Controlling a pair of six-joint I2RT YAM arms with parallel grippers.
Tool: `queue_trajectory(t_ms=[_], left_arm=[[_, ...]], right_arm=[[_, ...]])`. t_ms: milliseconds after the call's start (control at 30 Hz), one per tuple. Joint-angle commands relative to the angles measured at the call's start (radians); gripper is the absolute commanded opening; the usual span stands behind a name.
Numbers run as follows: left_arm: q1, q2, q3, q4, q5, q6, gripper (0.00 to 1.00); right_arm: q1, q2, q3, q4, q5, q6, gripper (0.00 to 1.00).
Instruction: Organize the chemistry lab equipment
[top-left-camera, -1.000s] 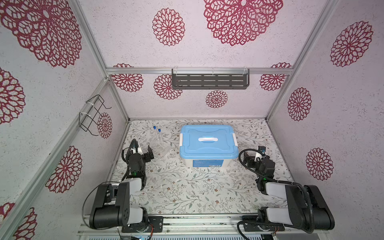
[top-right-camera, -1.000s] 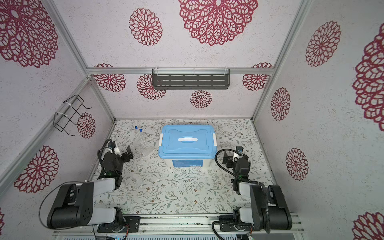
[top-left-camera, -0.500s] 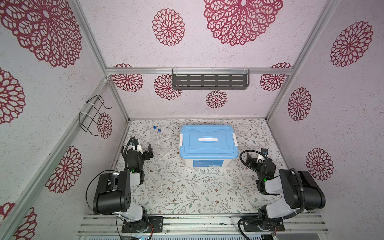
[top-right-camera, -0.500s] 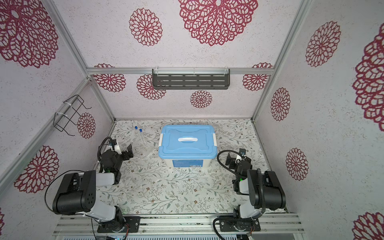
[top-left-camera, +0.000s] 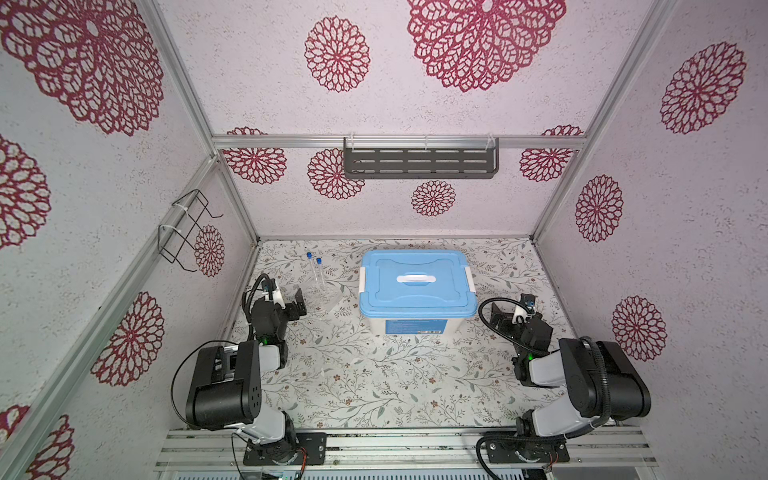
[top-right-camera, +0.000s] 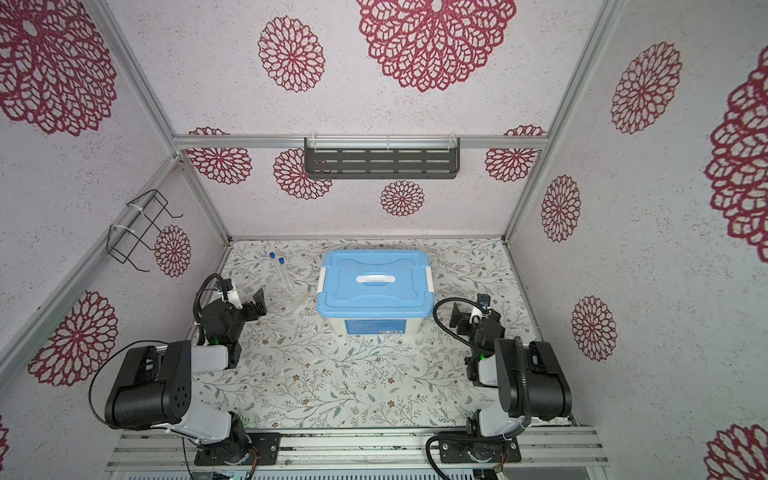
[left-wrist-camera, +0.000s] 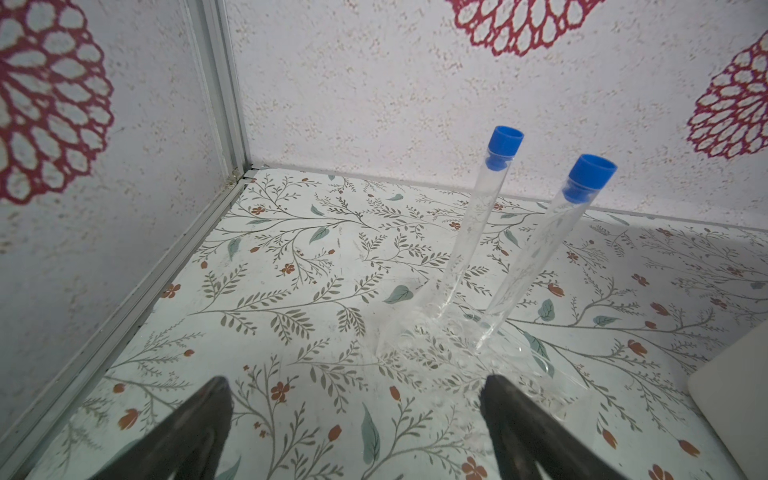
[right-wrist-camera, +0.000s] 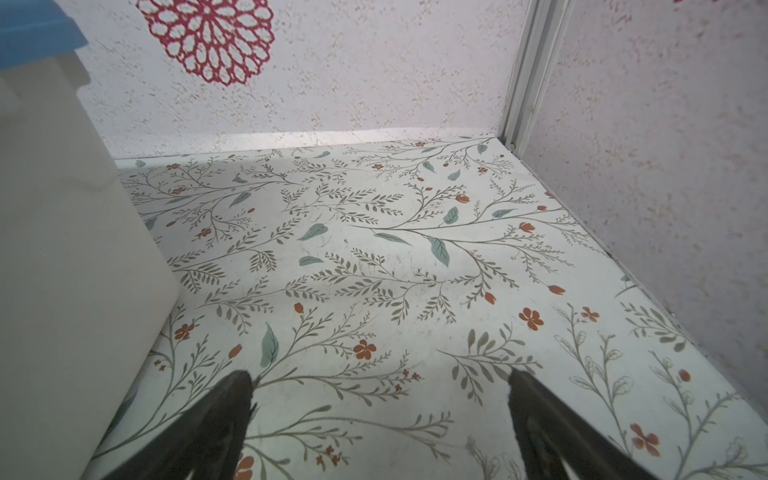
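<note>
Left end effector (left-wrist-camera: 353, 386) and right end effector (right-wrist-camera: 380, 376) both spread apart, empty; blue-capped tubes (left-wrist-camera: 536, 249) stand in clear holder (left-wrist-camera: 415, 332).

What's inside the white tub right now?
The blue lid covers the tub completely, so its inside is hidden. On top, only the lid's white handle shows.

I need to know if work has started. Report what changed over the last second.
Both arms folded up, elbows rising toward the camera. The left hand and right hand barely shifted, open and empty; nothing was grasped or released. The blue-capped tubes, their clear holder and the tub stayed put.
</note>
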Motion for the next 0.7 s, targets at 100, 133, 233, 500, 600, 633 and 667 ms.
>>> queue_trajectory(t_ms=[100,133,233,500,600,633,667], left_arm=[[-0.007,-0.001,0.003,-0.001,-0.024,0.017,0.97],[-0.006,-0.001,0.003,-0.001,-0.024,0.016,0.97],[-0.006,-0.002,0.005,-0.002,-0.025,0.016,0.97],[-0.006,-0.002,0.005,-0.001,-0.023,0.015,0.97],[-0.006,0.000,0.005,-0.001,-0.024,0.015,0.98],[-0.005,-0.001,0.004,-0.001,-0.025,0.015,0.97],[-0.006,-0.001,0.005,-0.001,-0.024,0.015,0.97]], right_arm=[[0.003,-0.016,0.017,0.030,-0.009,-0.003,0.99],[0.003,-0.015,0.019,0.030,-0.009,-0.003,0.99],[0.003,-0.017,0.019,0.029,-0.008,-0.003,0.99],[0.013,-0.012,0.035,-0.002,0.013,-0.009,0.99],[0.034,-0.012,0.050,-0.029,0.058,-0.020,0.99],[0.034,-0.012,0.050,-0.029,0.060,-0.019,0.99],[0.034,-0.012,0.050,-0.030,0.060,-0.020,0.99]])
